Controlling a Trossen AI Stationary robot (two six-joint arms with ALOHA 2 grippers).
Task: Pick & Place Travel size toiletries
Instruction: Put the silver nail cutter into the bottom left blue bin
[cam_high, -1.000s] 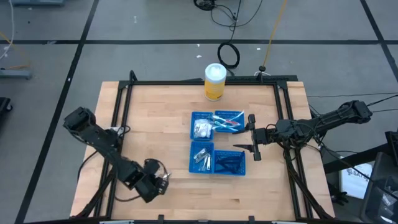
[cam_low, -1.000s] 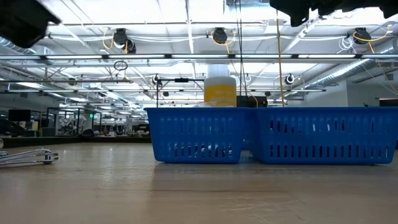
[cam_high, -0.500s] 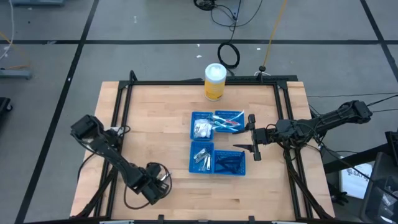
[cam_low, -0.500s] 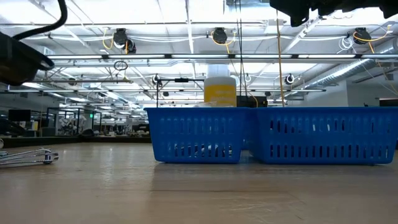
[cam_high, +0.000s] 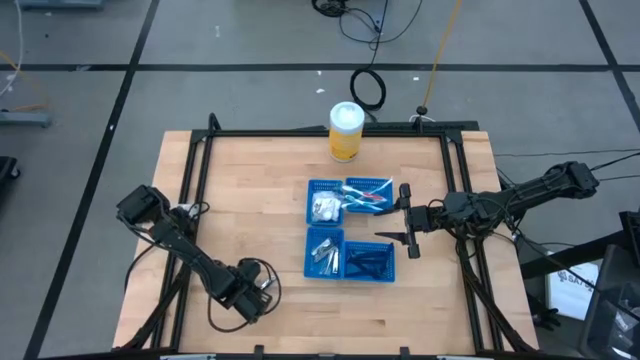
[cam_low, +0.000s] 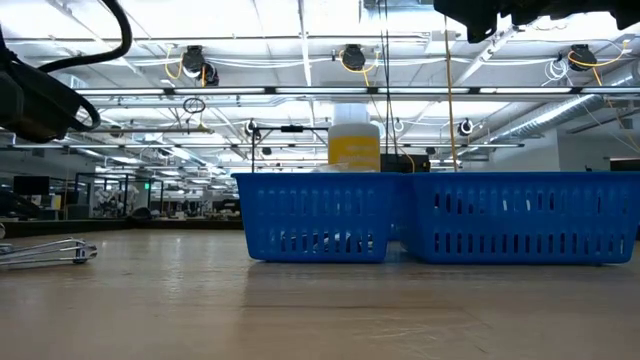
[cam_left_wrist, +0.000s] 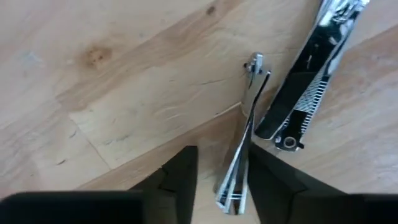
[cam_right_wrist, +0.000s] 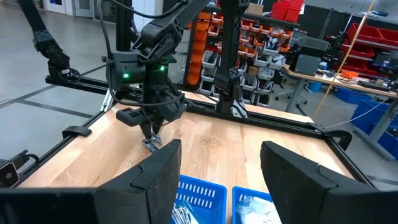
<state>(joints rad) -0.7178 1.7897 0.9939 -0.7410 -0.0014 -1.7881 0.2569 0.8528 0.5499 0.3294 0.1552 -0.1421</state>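
Two silvery nail-clipper-like pieces lie flat on the wood near the table's near-left part: a thin one (cam_left_wrist: 245, 137) and a broader dark-faced one (cam_left_wrist: 308, 74), also seen from the side as clippers (cam_low: 45, 252). My left gripper (cam_left_wrist: 221, 183) is open, pointing down over them, with its fingers on either side of the thin one's nearer end; it shows as left gripper (cam_high: 252, 296) from above. My right gripper (cam_high: 405, 215) is half open, hovering just right of the blue trays. Small toiletries fill the trays (cam_high: 346, 230).
Four blue mesh trays stand together at mid-table, holding white packets (cam_high: 323, 208), toothbrushes (cam_high: 368, 194), silvery pieces (cam_high: 322, 252) and dark blue sticks (cam_high: 368, 262). A yellow canister with a white lid (cam_high: 345, 131) stands at the far edge. A black frame (cam_high: 190, 200) borders the table.
My left arm has come down toward the clippers at the near-left of the table, its gripper shifting slightly toward the near edge. The clippers and the trays have stayed put.
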